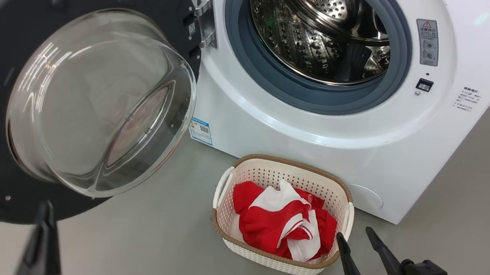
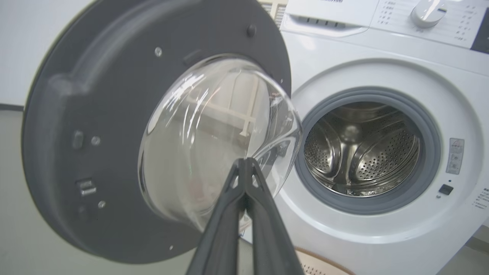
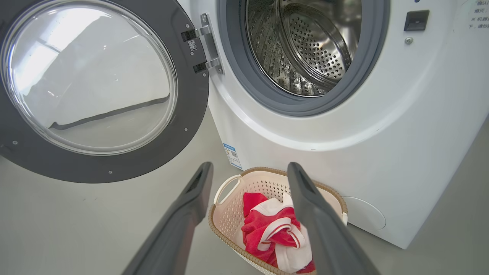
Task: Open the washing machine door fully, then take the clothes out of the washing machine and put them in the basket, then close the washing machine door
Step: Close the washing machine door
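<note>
Washing machine door (image 1: 95, 99), the large round one with the wide glossy black rim and bulging clear glass bowl, stands swung wide open at your far left, hanging on its metal hinge (image 1: 206, 16). Below it, at the lower left of the head view, you have the left gripper (image 1: 46, 216), blurred, with its two long dark fingers pressed together and nothing between them. In the left wrist view those closed tips (image 2: 244, 163) lie in front of the glass bowl; you cannot tell whether they touch it.

Right of the door is the big white front-loading washing machine (image 1: 315, 130), its grey rubber gasket (image 1: 243, 45) ringing a perforated steel drum (image 1: 318, 34) with no fabric visible inside. On the grey floor (image 1: 154, 235) just before the machine sits the small cream-white perforated plastic basket (image 1: 278, 160) with a brown woven-look rim. The bright red clothes (image 1: 281, 228) with white panels lie bunched inside it.

At your lower right, the right gripper (image 1: 354, 233) is just beside the basket's right rim, jaws spread wide and gripping nothing.
</note>
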Controlling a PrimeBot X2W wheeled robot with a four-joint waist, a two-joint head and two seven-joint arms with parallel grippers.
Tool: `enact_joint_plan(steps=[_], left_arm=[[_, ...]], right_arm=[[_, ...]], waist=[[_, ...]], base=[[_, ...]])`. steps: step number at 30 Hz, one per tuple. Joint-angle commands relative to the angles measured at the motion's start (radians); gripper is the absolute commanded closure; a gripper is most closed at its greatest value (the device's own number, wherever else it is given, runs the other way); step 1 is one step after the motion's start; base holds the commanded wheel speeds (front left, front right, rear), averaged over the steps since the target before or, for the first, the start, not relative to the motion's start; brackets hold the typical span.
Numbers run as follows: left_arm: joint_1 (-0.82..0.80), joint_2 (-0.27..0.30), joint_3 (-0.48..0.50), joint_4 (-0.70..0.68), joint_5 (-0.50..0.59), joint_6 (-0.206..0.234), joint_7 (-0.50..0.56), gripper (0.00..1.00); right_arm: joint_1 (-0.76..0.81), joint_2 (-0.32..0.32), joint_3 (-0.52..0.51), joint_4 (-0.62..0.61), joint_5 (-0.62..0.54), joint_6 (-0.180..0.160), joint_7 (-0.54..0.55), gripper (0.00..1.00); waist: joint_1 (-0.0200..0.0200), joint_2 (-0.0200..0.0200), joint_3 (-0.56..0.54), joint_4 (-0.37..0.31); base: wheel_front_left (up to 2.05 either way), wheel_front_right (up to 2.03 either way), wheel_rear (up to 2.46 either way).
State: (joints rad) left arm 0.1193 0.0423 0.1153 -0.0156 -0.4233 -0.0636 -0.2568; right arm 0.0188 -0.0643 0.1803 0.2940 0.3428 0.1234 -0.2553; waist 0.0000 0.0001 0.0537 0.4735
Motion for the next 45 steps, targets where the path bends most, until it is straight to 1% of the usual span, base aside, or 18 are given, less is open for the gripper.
enact_joint_plan(steps=[1, 5, 7, 9, 11, 13, 14, 17, 19, 22, 24, 26, 29, 31, 36, 40, 44, 45], left_arm=[[-0.065, 0.008, 0.053, -0.063, 0.026, -0.011, -0.005, 1.0], [-0.158, 0.008, 0.134, -0.188, 0.096, -0.043, -0.005, 1.0], [-0.215, 0.026, 0.175, -0.234, 0.122, -0.055, -0.005, 1.0], [-0.277, 0.064, 0.212, -0.259, 0.127, -0.062, -0.005, 1.0], [-0.338, 0.118, 0.243, -0.259, 0.125, -0.065, -0.005, 1.0], [-0.402, 0.162, 0.274, -0.242, 0.077, -0.066, -0.005, 1.0], [-0.431, 0.193, 0.286, -0.23, 0.053, -0.066, -0.005, 1.0], [-0.502, 0.292, 0.321, -0.17, -0.005, -0.067, -0.005, 1.0], [-0.548, 0.343, 0.352, -0.11, -0.047, -0.067, -0.005, 1.0], [-0.624, 0.4, 0.397, 0.035, -0.169, -0.067, -0.005, 1.0], [-0.665, 0.442, 0.409, 0.153, -0.248, -0.067, 0.002, 1.0], [-0.712, 0.482, 0.413, 0.275, -0.327, -0.067, 0.03, 1.0], [-0.776, 0.532, 0.391, 0.46, -0.419, -0.067, 0.127, 1.0], [-0.811, 0.565, 0.367, 0.572, -0.456, -0.067, 0.211, 1.0], [-0.89, 0.625, 0.32, 0.783, -0.529, -0.067, 0.41, 1.0], [-0.934, 0.648, 0.294, 0.89, -0.591, -0.067, 0.572, 1.0], [-0.934, 0.659, 0.233, 0.918, -0.626, -0.067, 0.74, 1.0], [-0.934, 0.659, 0.233, 0.918, -0.626, -0.067, 0.74, 1.0]], right_arm=[[-0.008, -0.002, 0.016, -0.027, 0.001, 0.007, -0.006, 0.0], [0.003, 0.004, 0.003, -0.03, 0.002, 0.007, -0.006, 0.0], [0.008, 0.006, -0.005, -0.034, 0.002, 0.007, -0.006, 0.0], [0.014, 0.009, -0.014, -0.038, 0.002, 0.007, -0.006, 0.0], [0.02, 0.01, -0.025, -0.043, 0.0, 0.007, -0.006, 0.0], [0.025, 0.011, -0.04, -0.049, -0.002, 0.007, -0.006, 0.0], [0.028, 0.012, -0.046, -0.053, -0.003, 0.007, -0.006, 0.0], [0.027, 0.013, -0.062, -0.061, -0.009, 0.007, -0.006, 0.0], [0.02, 0.013, -0.069, -0.065, -0.013, 0.007, -0.006, 0.0], [0.008, 0.014, -0.076, -0.068, -0.013, 0.007, -0.006, 0.0], [0.002, 0.014, -0.079, -0.069, -0.011, 0.007, -0.006, 0.0], [-0.004, 0.014, -0.081, -0.07, -0.01, 0.007, -0.006, 0.0], [-0.011, 0.014, -0.085, -0.069, -0.01, 0.007, -0.006, 0.0], [-0.016, 0.014, -0.084, -0.067, -0.01, 0.007, -0.006, 0.0], [-0.026, 0.014, -0.078, -0.065, -0.008, 0.007, -0.006, 0.0], [-0.033, 0.014, -0.077, -0.065, -0.008, 0.007, -0.006, 0.0], [-0.033, 0.014, -0.079, -0.066, -0.01, 0.007, -0.006, 0.0], [-0.033, 0.014, -0.079, -0.066, -0.01, 0.007, -0.006, 0.0]], waist=[[0.0, -0.0001, 0.0, 0.0], [0.0, -0.0001, -0.001, 0.0], [0.0, -0.0001, -0.003, 0.0], [0.0, -0.0001, -0.002, 0.0], [0.0, -0.0001, 0.001, 0.002], [0.0, -0.0001, 0.003, 0.005], [0.0, -0.0001, 0.006, 0.006], [0.0, -0.0001, 0.022, 0.005], [0.0, -0.0001, 0.037, 0.004], [0.0, -0.0001, 0.056, 0.001], [0.0, -0.0001, 0.065, -0.001], [0.0, -0.0001, 0.073, -0.001], [0.0, -0.0001, 0.081, -0.001], [0.0, -0.0001, 0.083, -0.003], [0.0, -0.0001, 0.091, -0.014], [0.0, -0.0001, 0.097, -0.022], [0.0, -0.0001, 0.097, -0.028], [0.0, -0.0001, 0.097, -0.028]], base=[[0.0, 0.0, 0.0], [0.0, 0.0, 0.0], [0.0, 0.0, 0.0], [0.0, 0.0, 0.0], [0.0, 0.0, 0.0], [0.0, 0.0, 0.0], [0.0, 0.0, 0.0], [0.0, 0.0, 0.0], [0.0, 0.0, 0.0], [0.0, 0.0, 0.0], [0.0, 0.0, 0.0], [0.0, 0.0, 0.0], [0.0, 0.0, 0.0], [0.0, 0.0, 0.0], [0.0, 0.0, 0.0], [0.0, 0.0, 0.0], [0.0, 0.0, 0.0], [0.0, 0.0, 0.0]])
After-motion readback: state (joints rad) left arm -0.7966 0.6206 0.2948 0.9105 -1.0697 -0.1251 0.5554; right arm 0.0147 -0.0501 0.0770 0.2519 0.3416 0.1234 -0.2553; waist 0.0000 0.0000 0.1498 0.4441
